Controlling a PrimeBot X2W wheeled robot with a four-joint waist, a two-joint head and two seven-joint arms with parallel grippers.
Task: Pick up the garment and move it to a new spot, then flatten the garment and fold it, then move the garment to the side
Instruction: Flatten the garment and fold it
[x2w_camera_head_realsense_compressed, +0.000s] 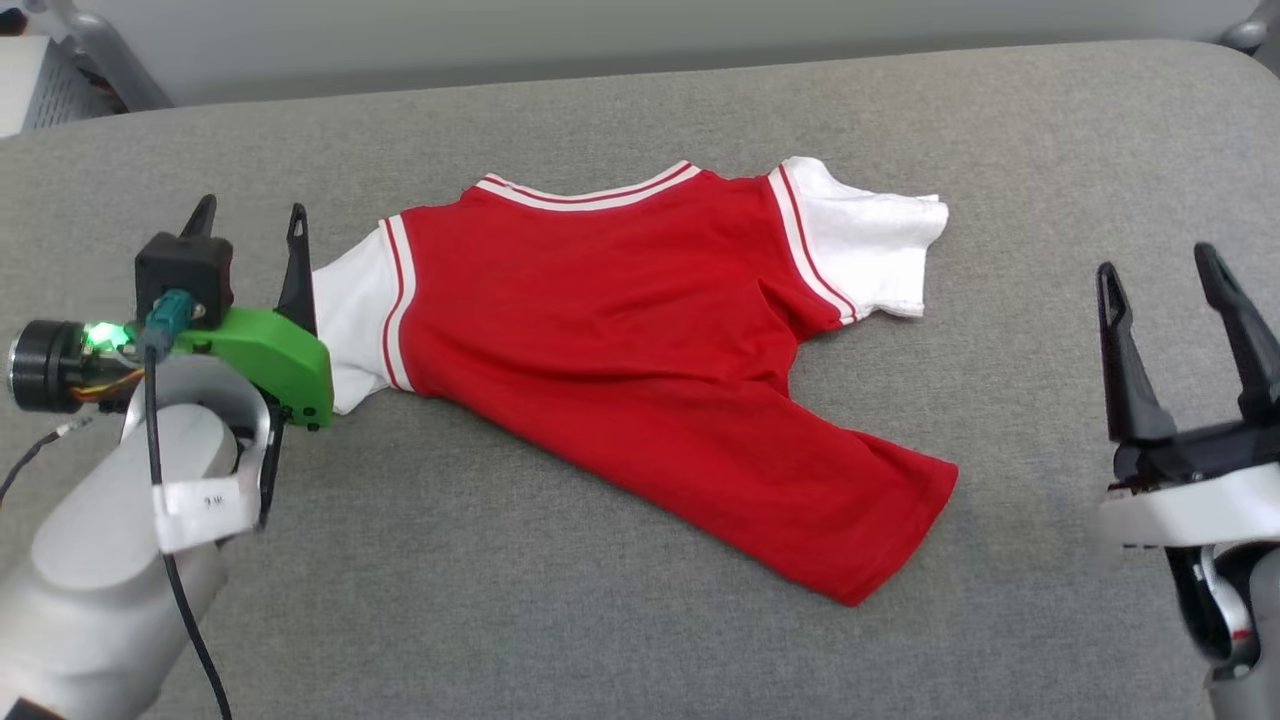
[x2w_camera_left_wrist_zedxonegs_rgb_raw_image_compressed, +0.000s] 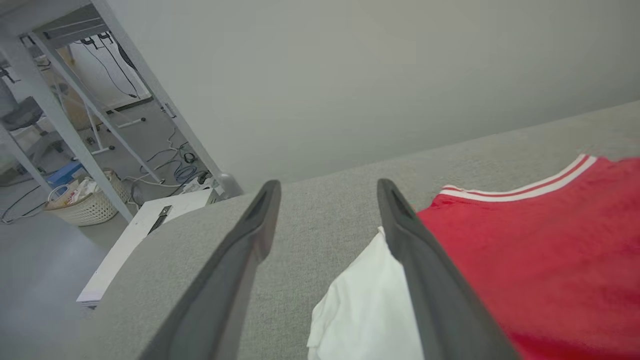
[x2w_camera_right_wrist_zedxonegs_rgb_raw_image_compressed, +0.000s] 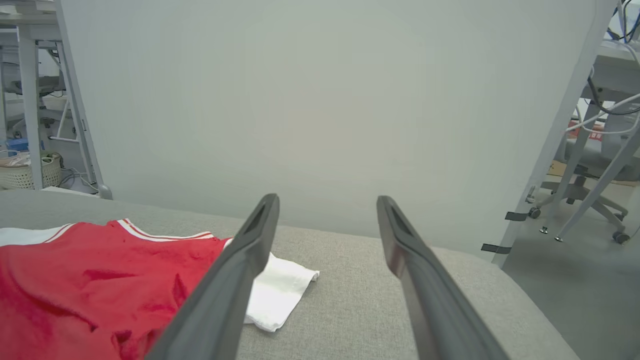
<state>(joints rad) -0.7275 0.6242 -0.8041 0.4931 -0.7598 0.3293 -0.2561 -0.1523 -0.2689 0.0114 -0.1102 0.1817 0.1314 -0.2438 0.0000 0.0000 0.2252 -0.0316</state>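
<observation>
- While the garment (x2w_camera_head_realsense_compressed: 640, 330) lay spread on the grey fabric-covered desk (x2w_camera_head_realsense_compressed: 600, 620), both arms hung at its sides, one to each.
- It lay near the middle of the desk, plain red face up, with the striped neckline (x2w_camera_head_realsense_compressed: 590, 195) toward the far edge and the hem (x2w_camera_head_realsense_compressed: 900, 540) running off toward the robot's near right, so the body sat skewed on a diagonal.
- A crease ran down the red cloth under the right sleeve (x2w_camera_head_realsense_compressed: 870, 240), which was white and spread flat toward the far right.
- The white left sleeve (x2w_camera_head_realsense_compressed: 350, 320) pointed toward the left gripper (x2w_camera_head_realsense_compressed: 250, 212) and was partly hidden behind its green mount.
- On the left gripper the fingers (x2w_camera_left_wrist_zedxonegs_rgb_raw_image_compressed: 240, 270) stood wide apart and gripped nothing; in the left wrist view the sleeve lay under the finger nearer the garment, and I could not tell whether they touched.
- The right gripper (x2w_camera_head_realsense_compressed: 1157, 265) hovered well apart from the garment, off the robot's right side of it, its fingers (x2w_camera_right_wrist_zedxonegs_rgb_raw_image_compressed: 425, 280) likewise spread wide with only bare desk between them.
- Beyond the far edge stood a pale panel (x2w_camera_right_wrist_zedxonegs_rgb_raw_image_compressed: 320, 100); past it were a wicker basket (x2w_camera_left_wrist_zedxonegs_rgb_raw_image_compressed: 87, 205) on the floor and a wheeled chair (x2w_camera_right_wrist_zedxonegs_rgb_raw_image_compressed: 585, 185).
</observation>
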